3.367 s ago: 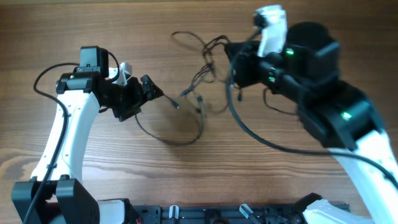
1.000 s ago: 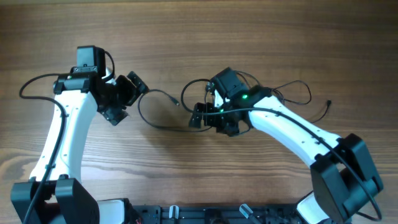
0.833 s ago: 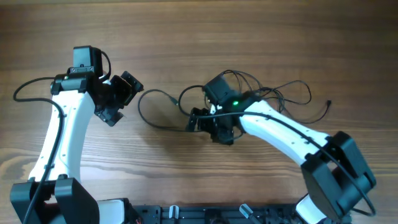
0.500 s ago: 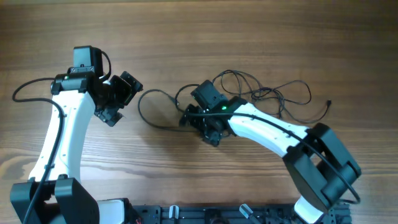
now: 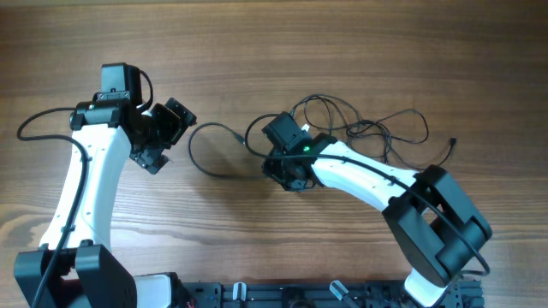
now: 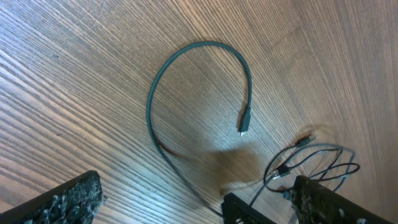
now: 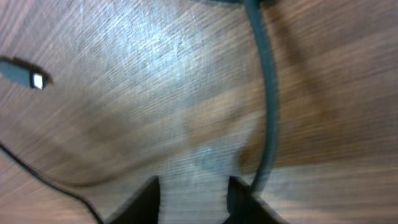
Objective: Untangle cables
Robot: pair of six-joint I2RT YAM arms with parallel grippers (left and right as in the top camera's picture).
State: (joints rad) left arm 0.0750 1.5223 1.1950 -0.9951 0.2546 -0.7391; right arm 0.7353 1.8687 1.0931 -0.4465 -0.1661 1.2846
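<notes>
A dark looped cable [image 5: 199, 159] [image 6: 186, 53] lies on the wood between the arms, its plug end [image 6: 244, 122] free. A bunch of thin black cables [image 5: 368, 127] sprawls to the right of it. My left gripper [image 5: 174, 135] [image 6: 196, 193] hovers open to the left of the loop with nothing in it. My right gripper [image 5: 277, 169] [image 7: 193, 196] is down on the table at the loop's right end. Its jaws stand narrow with bare wood between the tips. The cable [image 7: 267, 93] runs down to the right fingertip [image 7: 245, 196] and disappears behind it.
Thick black arm cables curve beside the left arm [image 5: 43, 120]. A small plug [image 7: 25, 73] and a thin strand lie left of the right fingers. The arms' bases [image 5: 282, 295] line the near table edge.
The right arm has slid left from the bunch to the loop's right end, and its jaws have opened slightly from shut. The left arm has barely moved.
</notes>
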